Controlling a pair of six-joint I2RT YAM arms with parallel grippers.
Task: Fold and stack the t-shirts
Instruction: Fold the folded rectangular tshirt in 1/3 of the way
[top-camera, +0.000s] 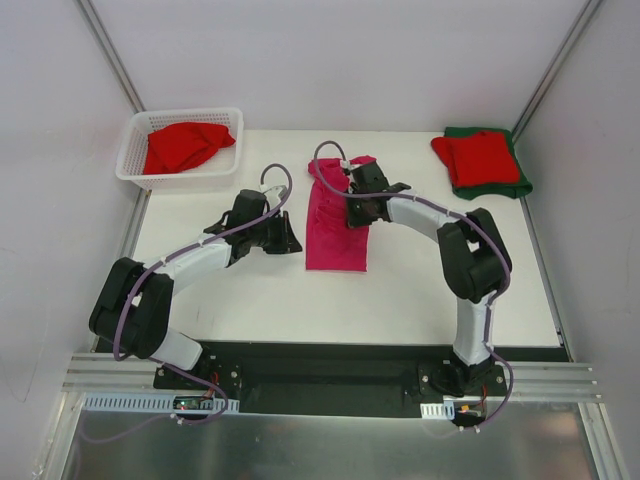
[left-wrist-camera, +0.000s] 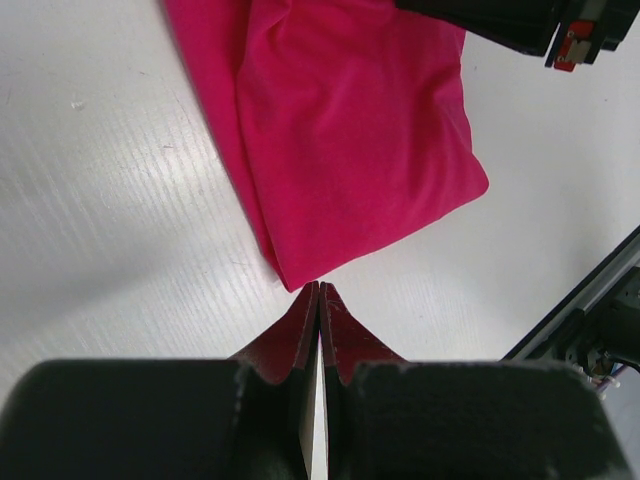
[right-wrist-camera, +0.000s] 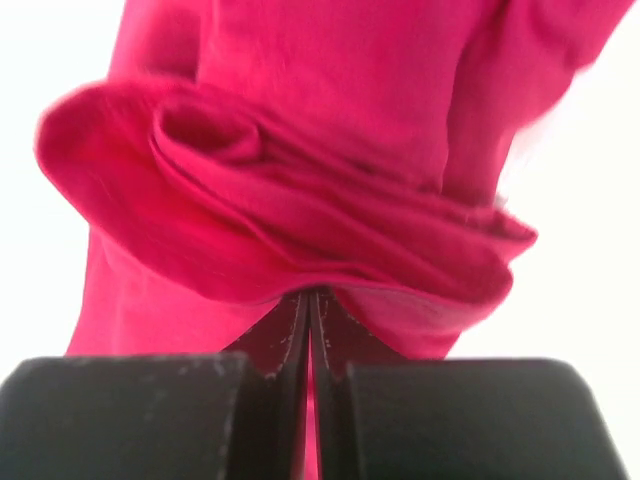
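Note:
A magenta-pink t-shirt (top-camera: 335, 235) lies as a long folded strip in the middle of the table. My right gripper (top-camera: 358, 212) is over its upper half. In the right wrist view its jaws (right-wrist-camera: 310, 293) are shut on a bunched fold of the pink cloth (right-wrist-camera: 300, 120). My left gripper (top-camera: 296, 244) sits at the strip's left edge, shut and empty. Its tips (left-wrist-camera: 319, 287) are in the air, not touching the pink t-shirt (left-wrist-camera: 350, 130). A folded red t-shirt (top-camera: 478, 157) rests on a dark green one (top-camera: 520, 185) at the back right.
A white lattice basket (top-camera: 135, 150) at the back left holds a crumpled red t-shirt (top-camera: 185, 145). Grey walls close in on both sides. The black rail with the arm bases runs along the near edge.

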